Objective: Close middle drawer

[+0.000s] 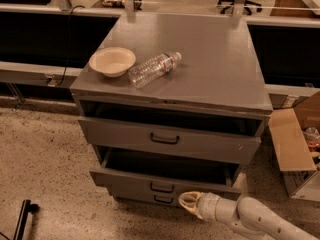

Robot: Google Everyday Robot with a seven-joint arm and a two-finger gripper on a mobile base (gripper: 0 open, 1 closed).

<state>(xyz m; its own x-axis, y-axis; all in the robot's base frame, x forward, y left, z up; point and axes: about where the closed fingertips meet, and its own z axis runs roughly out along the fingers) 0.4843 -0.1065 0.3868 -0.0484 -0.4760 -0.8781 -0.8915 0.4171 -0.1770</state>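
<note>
The middle drawer (125, 180) of the grey cabinet stands pulled out, showing its dark bare tray, with a low wide front panel and a small black handle (162, 187). My gripper (188, 203), cream-coloured with its fingertips together, is at the lower front of the cabinet. It sits just right of and below that handle, against or very close to the drawer's front panel. It holds nothing. The white arm runs off to the lower right.
The taller top drawer (210, 143) is also partly open. The bottom drawer (135, 197) shows just below the middle one. A cream bowl (112, 61) and a clear plastic bottle (152, 68) lie on the cabinet top. An open cardboard box (295, 144) stands at the right. A black object (22, 218) lies on the floor at the left.
</note>
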